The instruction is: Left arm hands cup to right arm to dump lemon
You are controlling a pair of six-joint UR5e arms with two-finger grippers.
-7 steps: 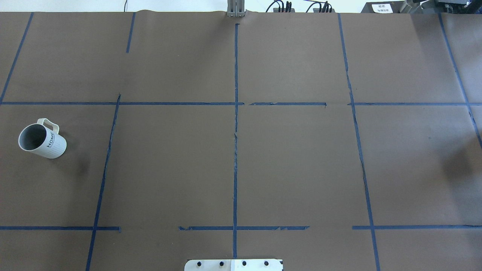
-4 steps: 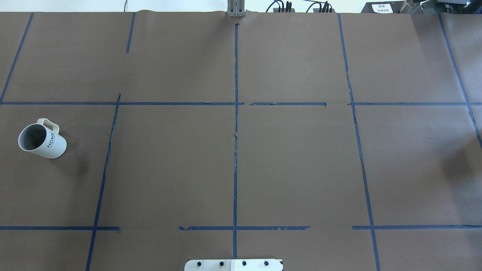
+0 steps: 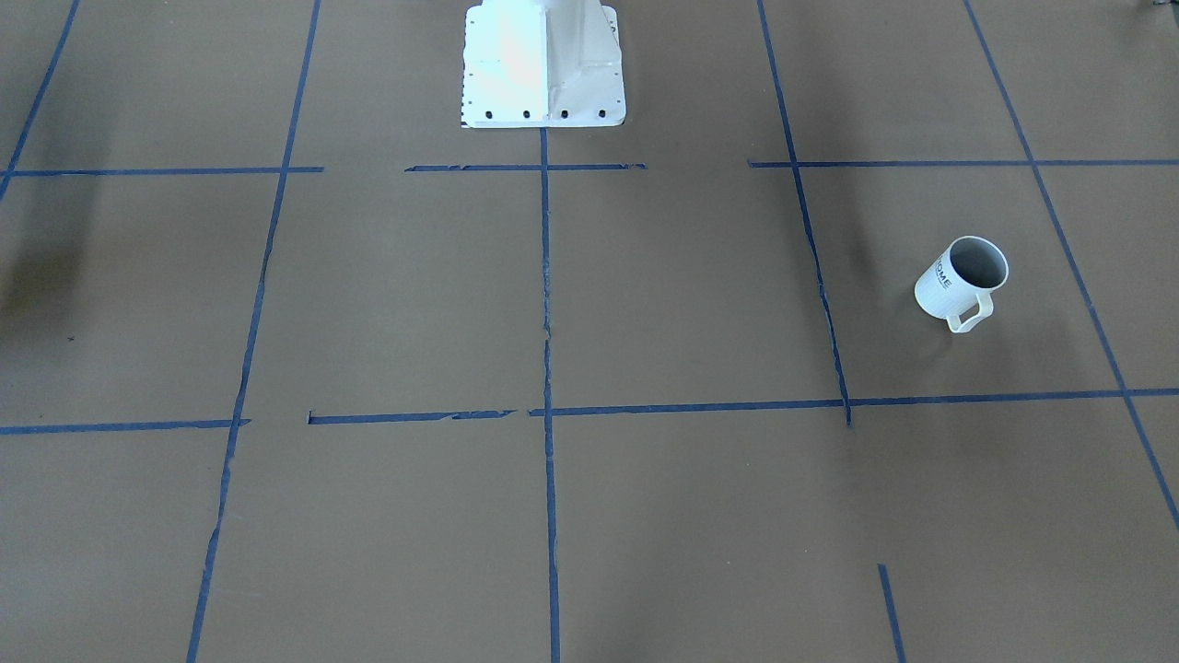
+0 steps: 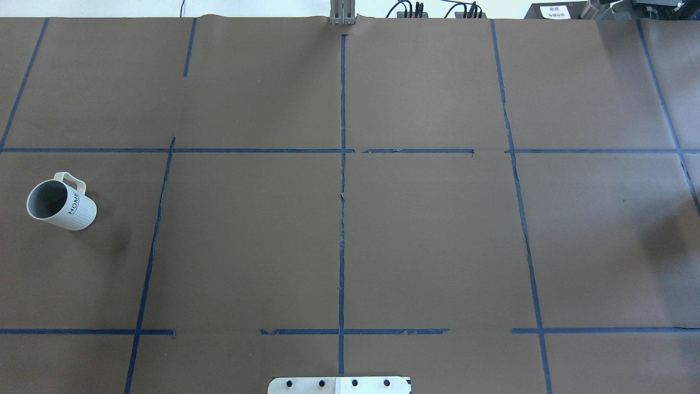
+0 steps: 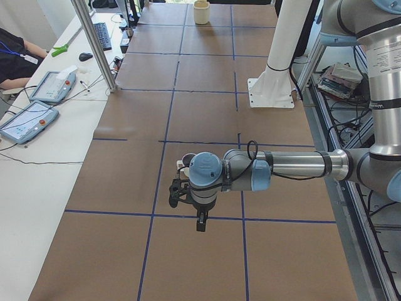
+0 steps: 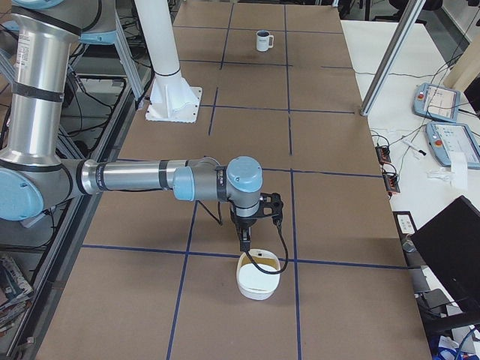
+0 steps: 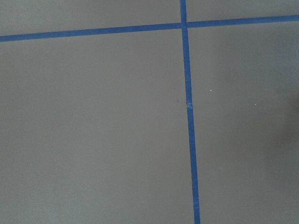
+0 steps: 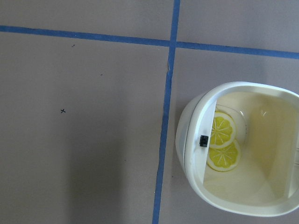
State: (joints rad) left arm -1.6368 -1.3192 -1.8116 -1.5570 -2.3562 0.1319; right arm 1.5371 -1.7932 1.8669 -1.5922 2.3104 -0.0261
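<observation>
The white cup (image 4: 61, 203) with black "HOME" lettering stands upright at the table's left side, its handle on the far side. It also shows in the front view (image 3: 960, 281) and, far off, in the right side view (image 6: 263, 40). Its grey inside shows no lemon; the lemon slices show in the white bowl. My left gripper (image 5: 200, 226) hangs fingers-down just in front of the cup, which is mostly hidden behind the wrist there. My right gripper (image 6: 244, 244) hangs over the far rim of a white bowl (image 6: 259, 276). I cannot tell whether either gripper is open or shut.
The white bowl (image 8: 187, 140) sits at the table's right end, with two bright yellow lemon-slice shapes (image 8: 222, 143) at its bottom. Blue tape lines cross the brown table cover (image 4: 437, 241). The robot's white base (image 3: 543, 64) stands at the near edge. Operator tablets (image 5: 28, 119) lie beyond.
</observation>
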